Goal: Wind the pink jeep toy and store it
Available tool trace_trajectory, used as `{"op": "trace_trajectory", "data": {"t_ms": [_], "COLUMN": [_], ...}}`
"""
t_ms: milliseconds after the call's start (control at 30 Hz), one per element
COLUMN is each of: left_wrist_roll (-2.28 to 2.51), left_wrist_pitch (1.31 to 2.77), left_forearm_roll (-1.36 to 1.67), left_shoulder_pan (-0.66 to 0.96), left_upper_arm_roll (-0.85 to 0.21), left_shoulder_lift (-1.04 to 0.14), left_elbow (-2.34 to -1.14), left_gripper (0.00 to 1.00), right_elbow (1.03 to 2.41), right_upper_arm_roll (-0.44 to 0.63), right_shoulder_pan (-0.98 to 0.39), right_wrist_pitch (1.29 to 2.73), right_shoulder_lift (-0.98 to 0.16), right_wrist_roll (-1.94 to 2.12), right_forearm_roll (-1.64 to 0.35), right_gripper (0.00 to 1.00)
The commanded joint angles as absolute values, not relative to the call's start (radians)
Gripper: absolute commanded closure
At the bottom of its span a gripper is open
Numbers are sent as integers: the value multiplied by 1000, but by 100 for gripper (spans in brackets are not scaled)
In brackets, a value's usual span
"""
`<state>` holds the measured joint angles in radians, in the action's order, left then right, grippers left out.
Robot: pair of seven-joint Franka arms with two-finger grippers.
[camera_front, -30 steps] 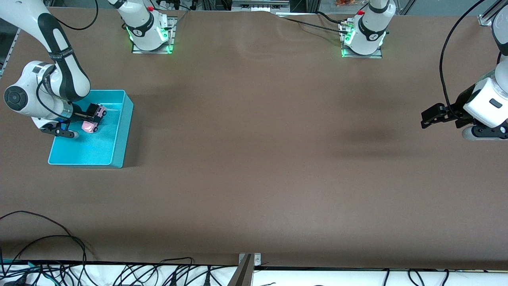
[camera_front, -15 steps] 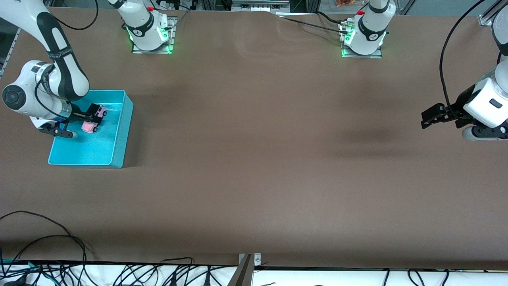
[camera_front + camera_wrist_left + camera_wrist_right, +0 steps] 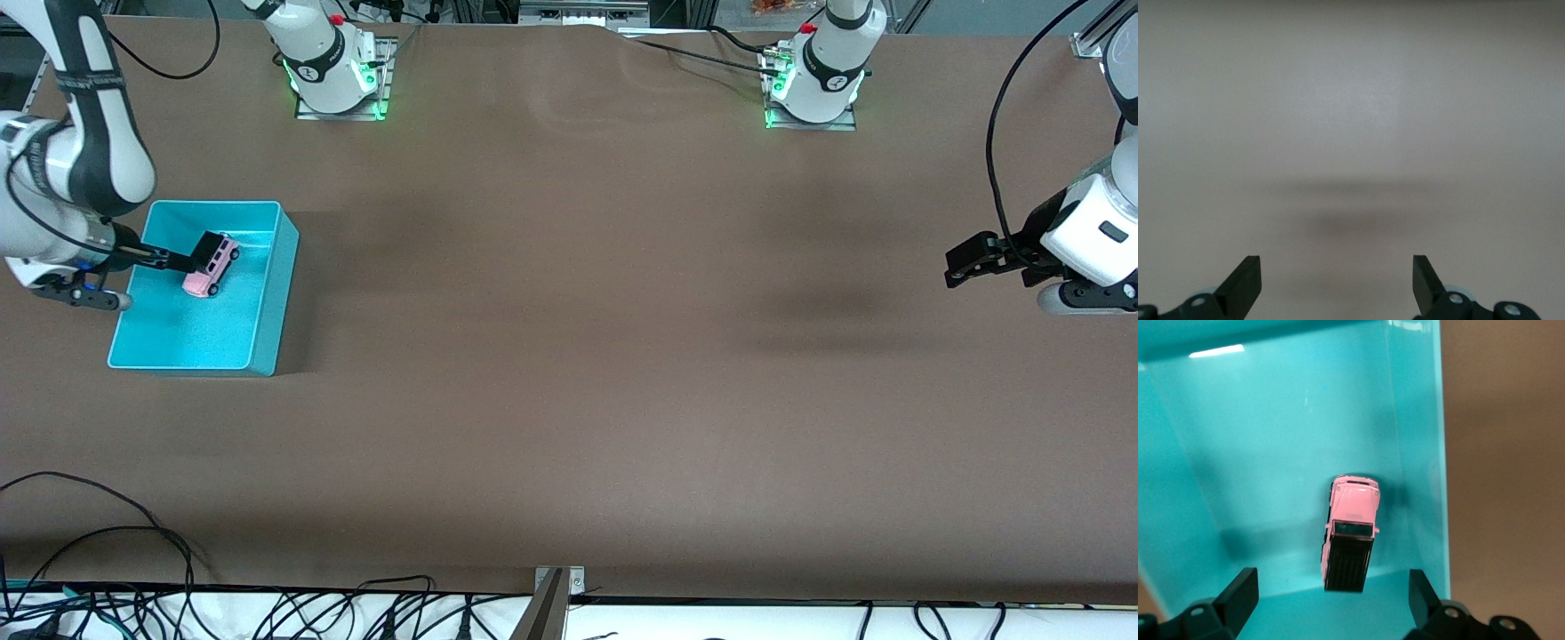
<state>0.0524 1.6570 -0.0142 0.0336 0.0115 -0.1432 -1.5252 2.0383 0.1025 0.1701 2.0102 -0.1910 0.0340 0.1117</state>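
Note:
The pink jeep toy [image 3: 211,268] rests on the floor of the teal bin [image 3: 277,293] at the right arm's end of the table. In the right wrist view the jeep toy [image 3: 1350,532] shows its pink hood and black roof, with nothing touching it. My right gripper [image 3: 197,258] hangs open over the bin, well above the jeep, and its fingers [image 3: 1241,587] stand wide to either side of the toy. At the other end of the table my left gripper [image 3: 965,262] waits open above bare table. The left gripper [image 3: 1337,273] has nothing between its fingers.
The bin's walls [image 3: 1418,420] rise around the jeep. Brown table surface [image 3: 578,311] stretches between the two arms. Cables [image 3: 107,569] lie along the table's edge nearest the front camera. The arms' bases [image 3: 333,71] stand along the edge farthest from it.
My right gripper has opened and let go of the jeep, which now lies in the bin. The right arm has drawn back and up. The left arm has not moved.

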Motion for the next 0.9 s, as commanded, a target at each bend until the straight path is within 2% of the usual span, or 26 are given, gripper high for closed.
{"op": "trace_trajectory", "data": {"t_ms": [0, 333, 867], "left_wrist_roll": [26, 26, 26], "left_wrist_pitch": [1654, 1658, 1681], "left_forearm_roll": [-2, 6, 8], "left_shoulder_pan": [28, 28, 25], "left_upper_arm_roll": [12, 12, 12], "left_shoulder_lift": [-137, -137, -137], "left_elbow": [-1519, -1519, -1517], "left_gripper": [0, 0, 0], "right_elbow": [1898, 1718, 1407], "right_upper_arm_roll": [66, 14, 2], "right_shoulder_pan": [167, 118, 52], "right_wrist_pitch": [1858, 1712, 1451], "right_shoulder_lift": [-193, -184, -186], "right_wrist_roll": [29, -50, -127], "right_forearm_roll": [94, 49, -66], "right_gripper": [0, 0, 0]}}
